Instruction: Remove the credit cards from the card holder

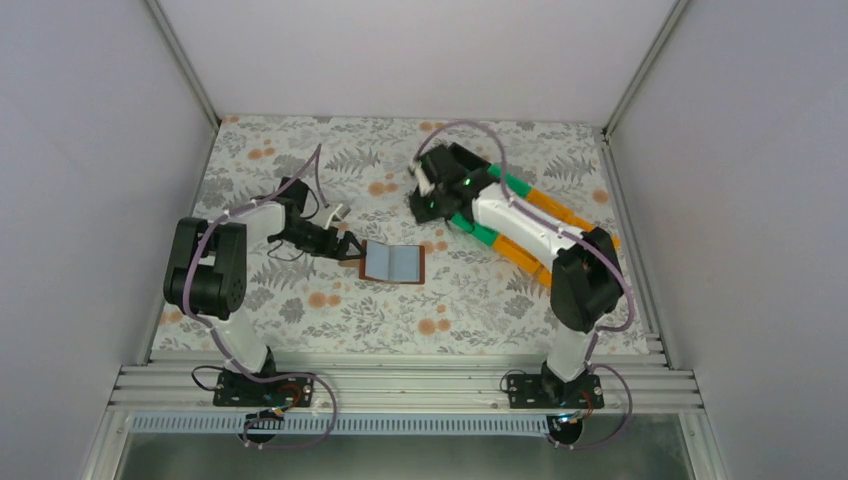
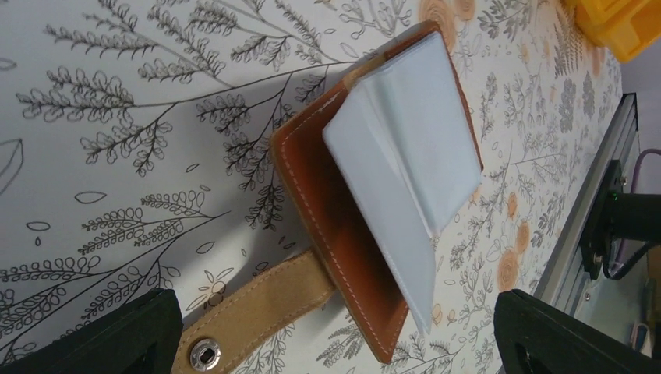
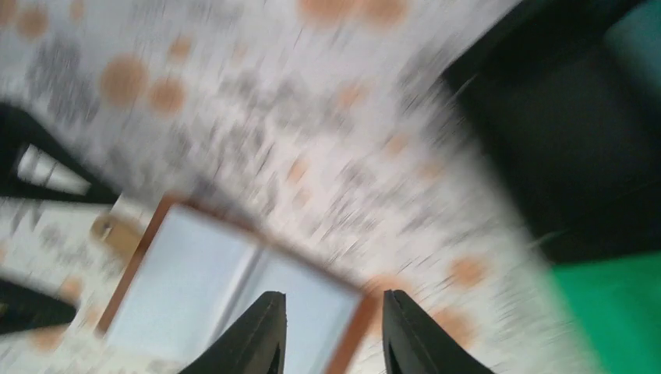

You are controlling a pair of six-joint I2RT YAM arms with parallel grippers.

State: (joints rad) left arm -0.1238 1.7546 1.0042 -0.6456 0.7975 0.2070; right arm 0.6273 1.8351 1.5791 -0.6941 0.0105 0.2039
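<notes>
The card holder lies open on the floral table, brown outside and pale blue-grey inside. No credit cards show in any view. My left gripper is open at the holder's left edge. In the left wrist view its jaws stand wide apart either side of the holder's tan snap strap, with the holder just ahead and nothing gripped. My right gripper hangs above the table behind and to the right of the holder. In the blurred right wrist view it is open and empty above the holder.
Black, green and orange bins lie in a row at the back right, under my right arm. The black bin and green bin show in the right wrist view. An orange bin corner shows in the left wrist view.
</notes>
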